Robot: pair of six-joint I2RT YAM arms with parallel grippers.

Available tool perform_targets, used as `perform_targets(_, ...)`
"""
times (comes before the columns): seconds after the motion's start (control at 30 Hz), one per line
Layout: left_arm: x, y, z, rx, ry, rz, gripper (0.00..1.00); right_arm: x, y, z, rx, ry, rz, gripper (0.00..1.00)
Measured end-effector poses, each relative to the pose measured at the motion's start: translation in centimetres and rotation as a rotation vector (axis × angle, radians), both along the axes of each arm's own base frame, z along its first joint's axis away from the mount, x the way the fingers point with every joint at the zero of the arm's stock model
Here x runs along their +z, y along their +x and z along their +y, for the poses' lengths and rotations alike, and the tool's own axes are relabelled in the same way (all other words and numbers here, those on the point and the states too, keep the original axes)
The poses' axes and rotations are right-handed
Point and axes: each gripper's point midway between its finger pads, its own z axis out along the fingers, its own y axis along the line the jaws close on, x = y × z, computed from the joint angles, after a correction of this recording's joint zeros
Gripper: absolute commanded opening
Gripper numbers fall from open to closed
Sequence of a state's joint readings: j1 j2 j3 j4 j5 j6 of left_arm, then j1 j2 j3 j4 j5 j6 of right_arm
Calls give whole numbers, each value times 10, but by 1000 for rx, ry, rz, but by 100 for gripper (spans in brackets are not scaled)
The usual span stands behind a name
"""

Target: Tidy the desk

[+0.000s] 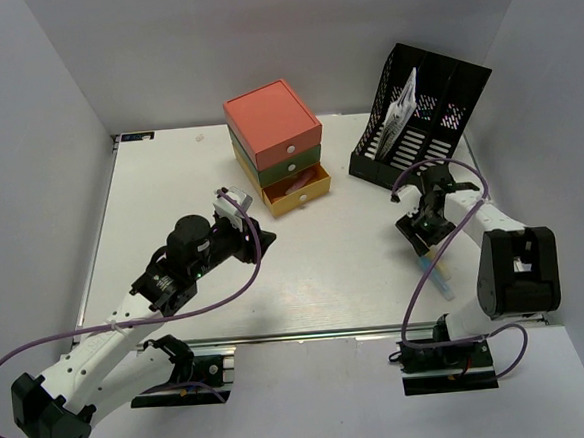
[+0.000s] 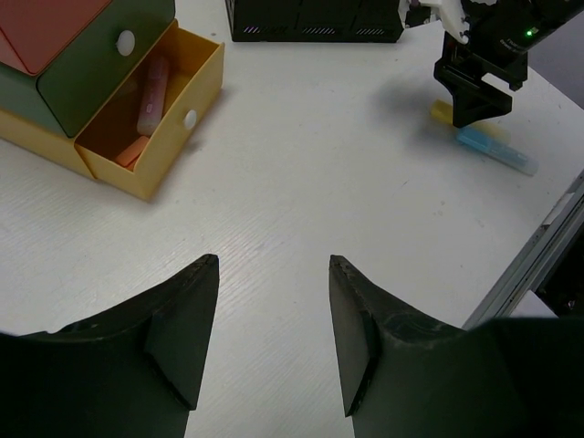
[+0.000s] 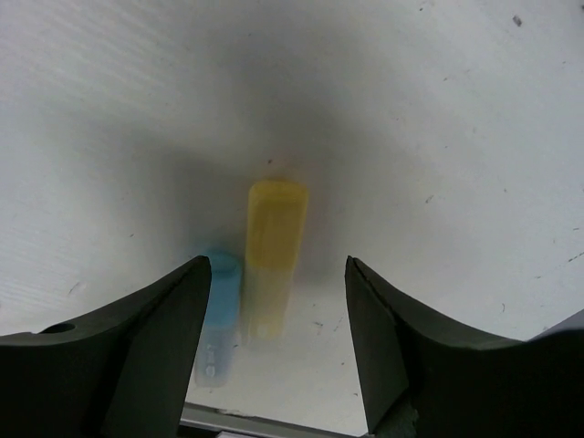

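Between spread fingers of right gripper [image 3: 276, 269], on desk [image 3: 438, 109]: yellow marker [image 3: 276, 224], blue marker [image 3: 219, 310] just beside. Likely light, stiff, slick plastic; pinch yellow mid-barrel. Fingers of left gripper [image 2: 274, 269] apart, empty.

Plain grey-white walls [image 1: 260, 41] close in three sides under soft light.

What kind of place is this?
Probably a robot practice booth set up like an office: a white desk closed in by plain walls, with a colourful drawer unit and a black file rack.
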State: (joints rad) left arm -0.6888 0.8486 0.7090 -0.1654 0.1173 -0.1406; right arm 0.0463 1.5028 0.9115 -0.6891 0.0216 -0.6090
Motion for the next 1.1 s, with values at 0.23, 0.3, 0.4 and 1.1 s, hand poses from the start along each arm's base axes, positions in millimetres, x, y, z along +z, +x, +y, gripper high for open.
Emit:
perform_targets(0.23, 0, 0, 0, -1, 2, -2, 62, -16, 7, -4, -17, 5, 20, 57)
perform_targets(0.3, 0, 0, 0, -1, 3, -3, 62, -20, 7, -3, -16, 15, 28, 55)
perform_targets(0.4, 0, 0, 0, -1, 4, -3, 62, -25, 6, -2, -11, 27, 35, 47)
perform_targets(1.1, 0, 4, 8, 32, 25, -42, 61, 81, 100, 113, 676, 175, -260, 0)
